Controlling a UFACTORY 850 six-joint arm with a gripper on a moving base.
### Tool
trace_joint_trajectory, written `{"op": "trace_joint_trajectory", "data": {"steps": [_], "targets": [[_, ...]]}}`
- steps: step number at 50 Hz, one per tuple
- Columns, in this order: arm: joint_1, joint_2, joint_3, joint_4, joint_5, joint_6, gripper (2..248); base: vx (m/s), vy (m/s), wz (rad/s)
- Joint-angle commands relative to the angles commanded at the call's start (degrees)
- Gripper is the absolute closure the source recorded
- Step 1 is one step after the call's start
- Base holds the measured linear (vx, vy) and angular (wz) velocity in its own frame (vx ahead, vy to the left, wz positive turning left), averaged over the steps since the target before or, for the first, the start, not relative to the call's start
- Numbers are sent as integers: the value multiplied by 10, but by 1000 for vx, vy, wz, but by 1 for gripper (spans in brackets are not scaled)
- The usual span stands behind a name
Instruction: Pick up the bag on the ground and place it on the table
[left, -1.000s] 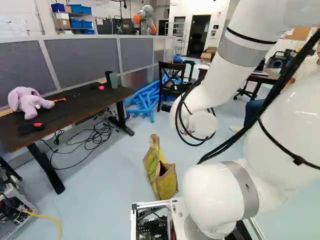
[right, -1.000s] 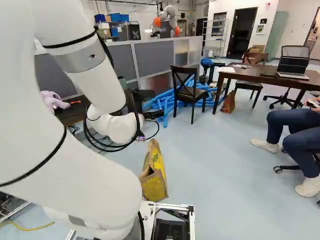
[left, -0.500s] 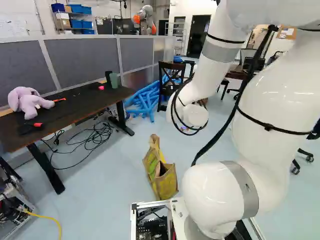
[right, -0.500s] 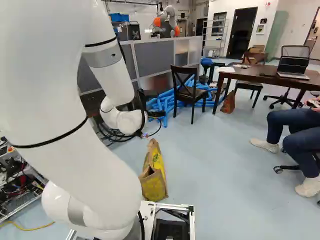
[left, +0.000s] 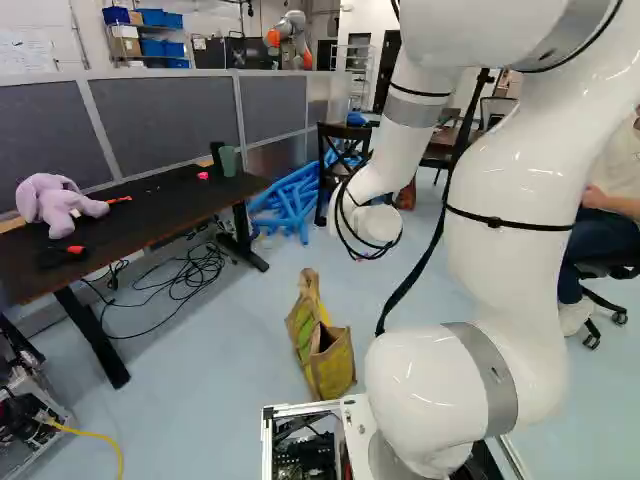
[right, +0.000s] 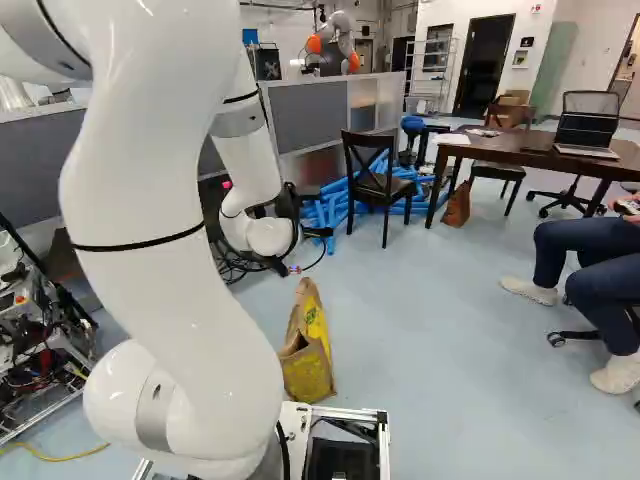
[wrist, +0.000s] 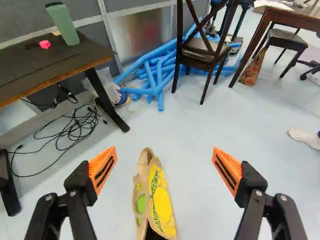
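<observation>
Jaws spread wide, with nothing held between them, form the end of the black two-fingered gripper (right: 316, 232); their orange ribbed pads (wrist: 103, 171) face each other across open air. The white jointed arm (left: 513, 250) fills the right of the left base view. The grey-panelled partition (right: 320, 115) crosses the upper middle of the right base view. The long dark surface with a wooden edge (left: 130, 225) runs along the left of the left base view, and the brown wooden table (right: 520, 152) stands at the upper right of the right base view. Blue foam-like tubes (left: 290, 200) lie heaped by the partition, beside a dark wooden chair (right: 380, 186). Loose black cables (left: 185, 280) lie near the surface's leg.

The tan bag with yellow and green panels (left: 322, 345) stands upright on the pale floor (right: 450, 350), low centre in the left base view, its mouth partly open. In the wrist view it lies below the gap between the fingers; its yellow side carries printed lettering. The surface bears a lilac plush toy (left: 52, 205) at its near end, and a green cup (left: 228, 161) and small pink object (left: 203, 175) towards its far end.
</observation>
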Motion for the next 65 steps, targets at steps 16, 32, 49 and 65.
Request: {"op": "trace_joint_trajectory", "data": {"steps": [16,32,49,65], "targets": [[6,-64,-53,0,-36,0,3,0,0,0],[15,-124,-105,7,-80,0,3,0,0,0],[25,-185,-161,27,-130,0,3,0,0,0],[34,-239,-212,54,-172,0,3,0,0,0]]}}
